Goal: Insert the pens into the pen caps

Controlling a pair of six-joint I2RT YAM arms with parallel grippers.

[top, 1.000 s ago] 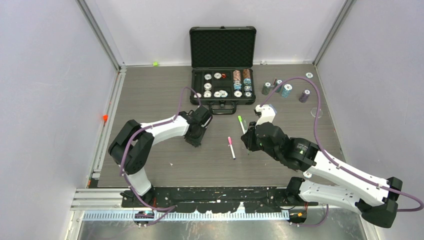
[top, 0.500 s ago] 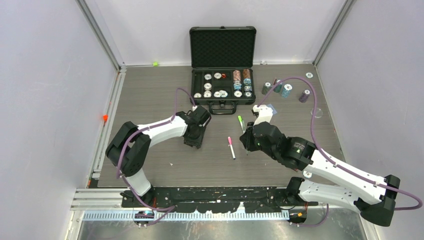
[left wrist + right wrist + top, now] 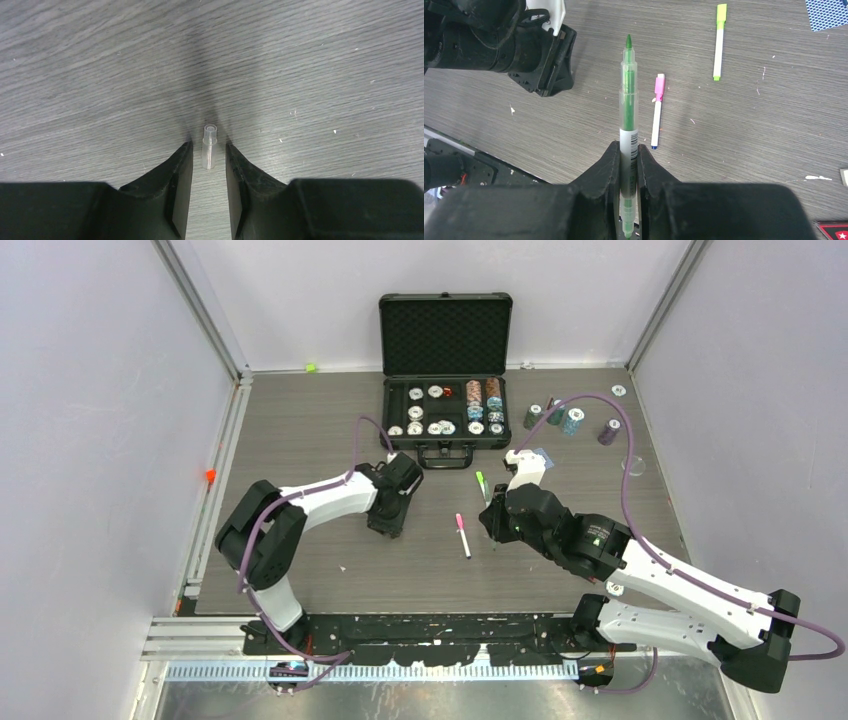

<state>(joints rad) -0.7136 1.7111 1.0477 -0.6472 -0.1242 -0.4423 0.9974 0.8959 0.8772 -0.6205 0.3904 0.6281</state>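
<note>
- Risk at the left gripper (image 3: 208, 146): its jaws stand apart with the small clear cap (image 3: 209, 150) between the fingertips. Table (image 3: 100, 75) shows on both sides of the cap, so nothing is gripped. The cap looks light and smooth, so a finger meeting it off-centre could roll or flick it away.
- Risk at the right gripper (image 3: 628, 148): it is clamped on the lower barrel of the green pen (image 3: 627, 95). Most of the pen sticks out past the fingers, so a sideways knock at the tip could swing it in the grip.
- Risk at joining: the cap's mouth is narrow. A slight misalignment would likely put the tip on the rim and push the cap away.
- Cap direction: its long axis runs along the line of the left fingers, with the open mouth at the far end. It seems to lie on the table, though whether flat or propped is unclear.
- Pen direction: its long axis is in line with the right fingers, held above the table, with the green tip pointing away from the gripper.
- Nearby, a pink-capped pen (image 3: 657, 110) and a green-capped pen (image 3: 719, 42) lie flat on the table, apart from each other.
</note>
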